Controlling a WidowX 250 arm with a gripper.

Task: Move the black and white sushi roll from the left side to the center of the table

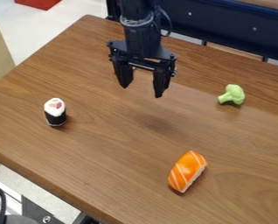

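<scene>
**Open Black Gripper (142,92) Is Hanging Over Three Toy Foods**

The black robot arm (140,26) is coming in from the top and pointing down. Its gripper is hanging above the brown wooden table (95,175), with its two fingers spread wide apart. It is holding nothing, and air is filling the gap between them.

Three toy foods are resting on the table, all well apart. The green broccoli (233,94) is sitting on the right, with its stem pointing left and a little down the view. The sushi roll (55,112) is sitting on the left, showing its white and pink part at the top and its black part below. The orange sushi (187,171) with white stripes is lying slanted, nearer the camera, below and right of the gripper.

Behind the table, a dark blue beam (223,26) is running across. A red thing (38,3) is showing at the top left.
</scene>
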